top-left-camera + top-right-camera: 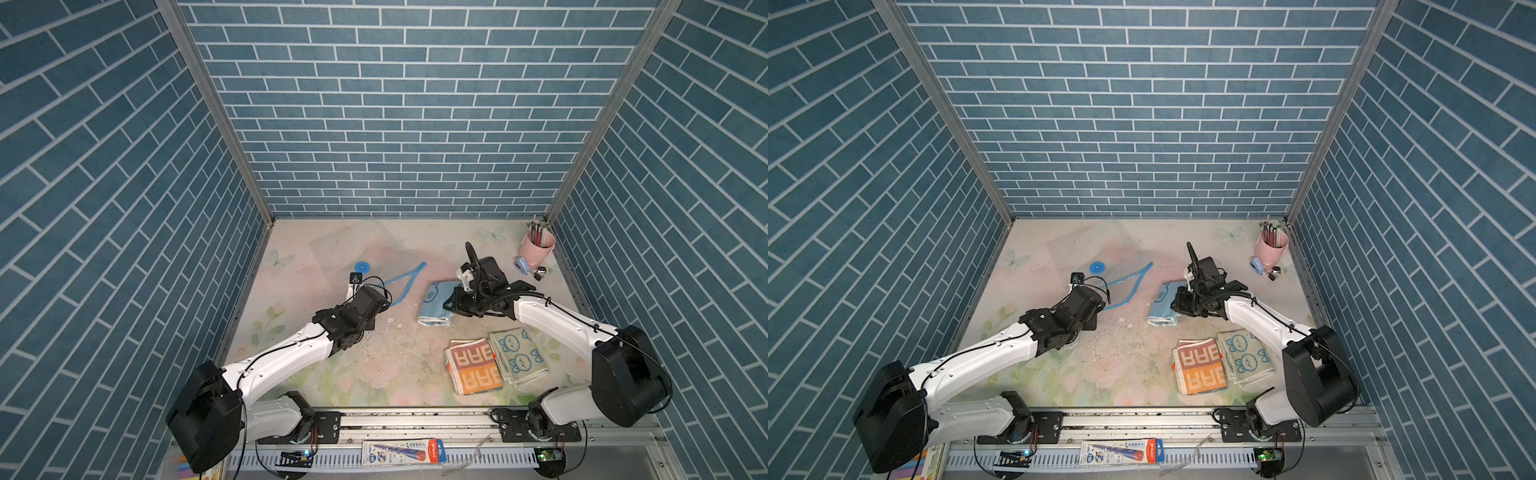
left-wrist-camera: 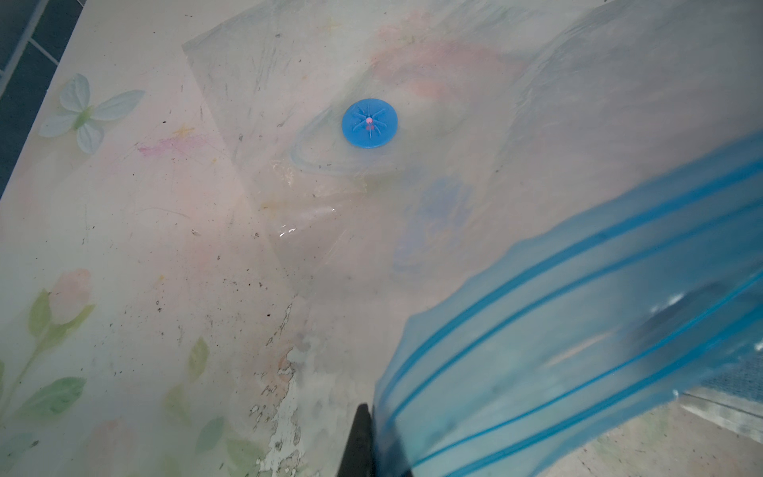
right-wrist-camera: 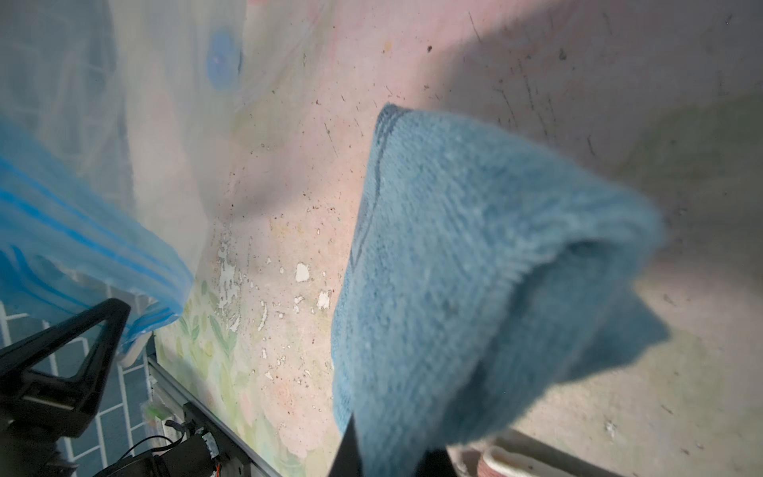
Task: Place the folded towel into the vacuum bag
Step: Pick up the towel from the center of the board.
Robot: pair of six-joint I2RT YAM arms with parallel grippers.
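Light-blue towel (image 1: 436, 305), clear blue-striped vacuum bag (image 1: 374, 254)

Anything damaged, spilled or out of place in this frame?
Yes: the floral table covering is worn. Mid-table its print is chipped and peeling, with pale flakes and dark specks scattered about. The vacuum bag and blue towel look intact.

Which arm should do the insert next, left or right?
Right. The right gripper is shut on the blue towel, just beside the open mouth of the vacuum bag. The left gripper is shut on the zip strip, holding that mouth up, so it looks occupied.
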